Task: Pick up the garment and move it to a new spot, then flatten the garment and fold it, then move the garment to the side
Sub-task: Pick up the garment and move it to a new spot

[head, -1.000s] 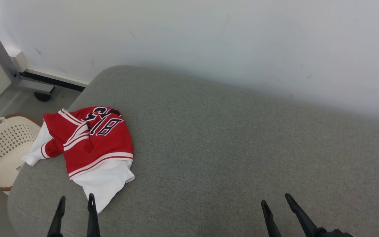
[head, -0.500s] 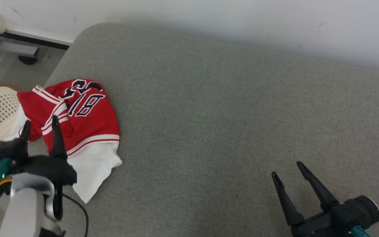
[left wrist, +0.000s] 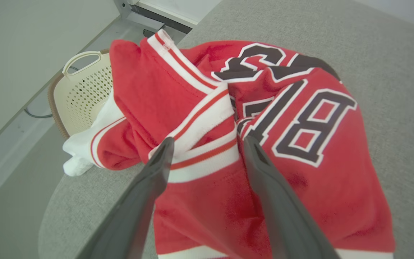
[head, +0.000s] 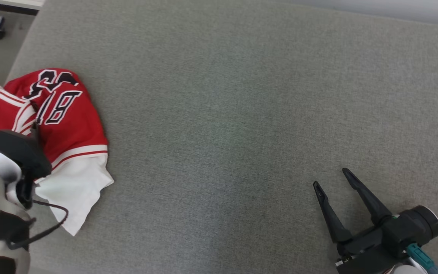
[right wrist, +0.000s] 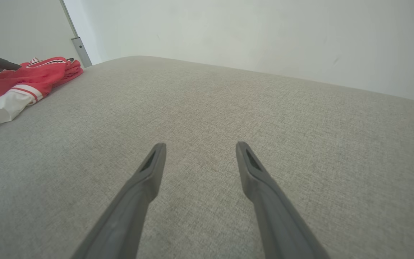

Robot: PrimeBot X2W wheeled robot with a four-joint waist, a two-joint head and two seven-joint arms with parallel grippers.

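Note:
A crumpled red and white jersey (head: 67,125) with black numerals lies at the left edge of the grey cushion (head: 242,114). Part of its white fabric hangs over that edge. In the left wrist view my left gripper (left wrist: 207,142) is open just above the jersey (left wrist: 300,172), its fingers straddling a white-and-red striped fold. From the head camera, the left gripper's dark body (head: 13,148) covers part of the cloth. My right gripper (head: 331,178) stands open over bare cushion at the lower right, far from the jersey (right wrist: 34,77). Nothing lies between the right gripper's (right wrist: 199,144) fingers.
A cream perforated basket (left wrist: 81,90) stands on the floor just beyond the cushion's left edge, under the hanging white cloth. A pale wall (right wrist: 264,36) runs along the cushion's far side. A metal frame (left wrist: 149,18) sits on the floor at the back left.
The head camera has tilted down and shifted, so the whole picture moved. My left arm has reached forward over the jersey's striped folds. The right gripper has moved lower and stayed open.

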